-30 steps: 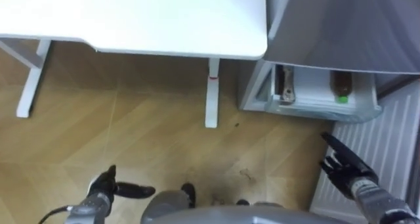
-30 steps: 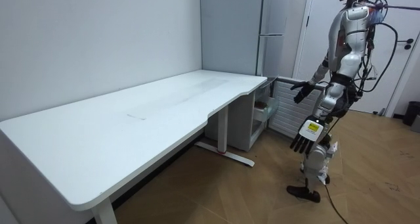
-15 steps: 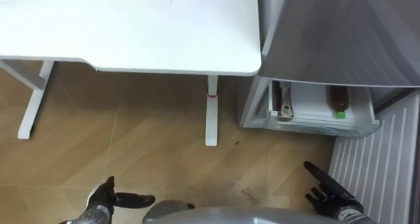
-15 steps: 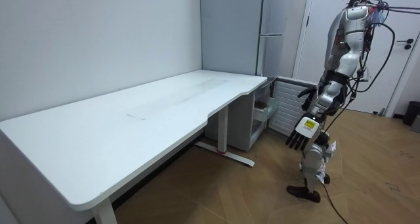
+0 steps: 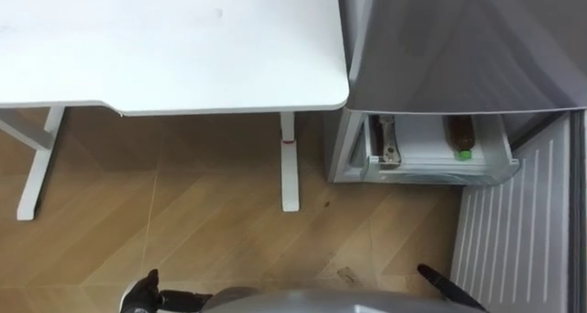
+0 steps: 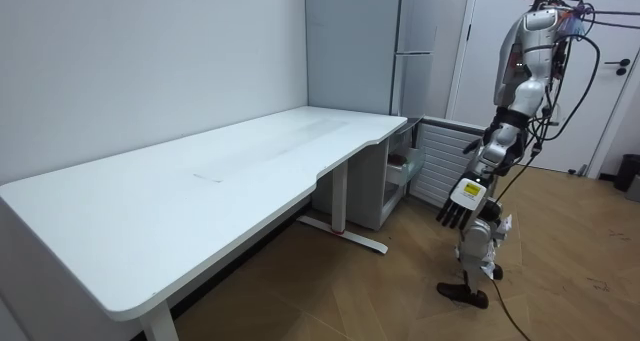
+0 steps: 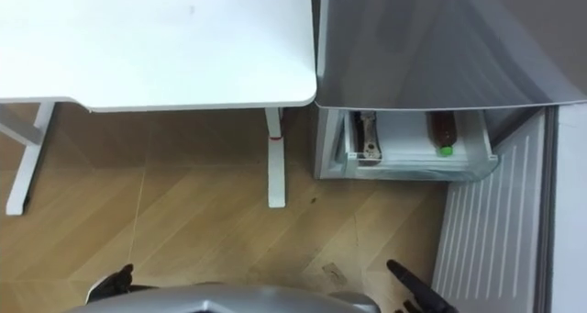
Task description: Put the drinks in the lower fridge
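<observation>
Right hand (image 5: pixel 448 286): lowered from its forward reach to my side, fingers straight, empty.
Left hand (image 6: pixel 455 209): hanging, fingers straight, empty.
Brown plastic drink bottle with green cap (image 5: pixel 460 136): lies in the open white lower fridge drawer (image 5: pixel 438 162), well ahead of my right hand; placing looks done.
Ribbed white fridge door (image 5: pixel 514 226): open, just outside that hand.
Bare wooden floor (image 5: pixel 211 212): free room ahead of my left hand.

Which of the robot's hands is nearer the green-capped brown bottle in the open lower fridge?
Right. The right hand sits almost straight below the bottle in the eye view; the left hand is far off to its left.
</observation>
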